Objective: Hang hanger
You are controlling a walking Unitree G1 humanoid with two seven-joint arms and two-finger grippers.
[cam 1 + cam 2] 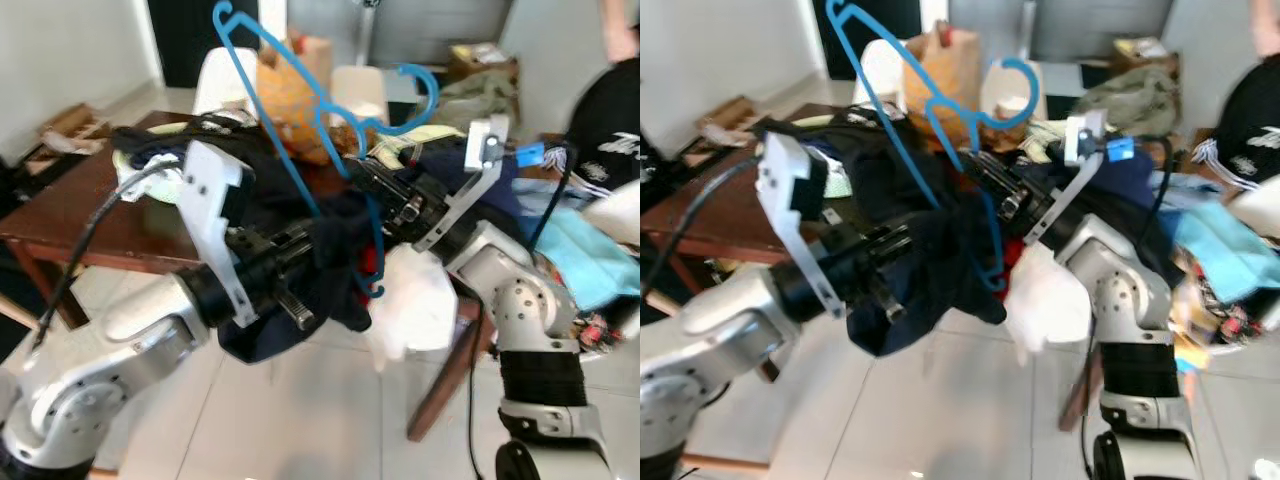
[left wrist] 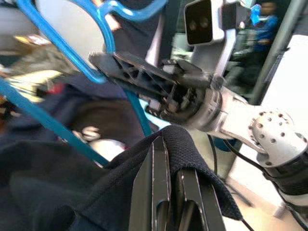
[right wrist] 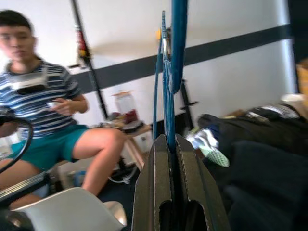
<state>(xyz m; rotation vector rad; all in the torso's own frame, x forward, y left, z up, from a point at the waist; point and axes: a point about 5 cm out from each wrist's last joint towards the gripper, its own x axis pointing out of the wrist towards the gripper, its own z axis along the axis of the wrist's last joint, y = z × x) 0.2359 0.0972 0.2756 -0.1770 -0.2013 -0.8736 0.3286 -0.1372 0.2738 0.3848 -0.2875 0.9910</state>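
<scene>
We hold a thin blue plastic hanger (image 1: 300, 110) up in the air w/ our right tool (image 1: 352, 168). Its two black fingers are pressed tight on the hanger's wire, near the hook end (image 1: 420, 95). In the right wrist view the blue wire (image 3: 169, 86) goes straight up from between the pinched fingers (image 3: 153, 192).

Our left tool (image 1: 300, 250) is closed on a dark navy cloth (image 1: 320, 260). The cloth is draped over the low part of the hanger and hangs down in a bunch. In the left wrist view the navy cloth (image 2: 187, 159) wraps over the tips of the shut fingers (image 2: 159, 187).

The hanger is above the front edge of a dark brown wood table (image 1: 70, 225) piled w/ clothes. A brown paper bag (image 1: 290, 85) stands on the table behind the hanger. A white cloth (image 1: 415, 305) hangs below our right arm. The floor (image 1: 320, 420) has pale tiles.

A person in a striped shirt & teal shorts (image 3: 43, 120) sits across the room.
</scene>
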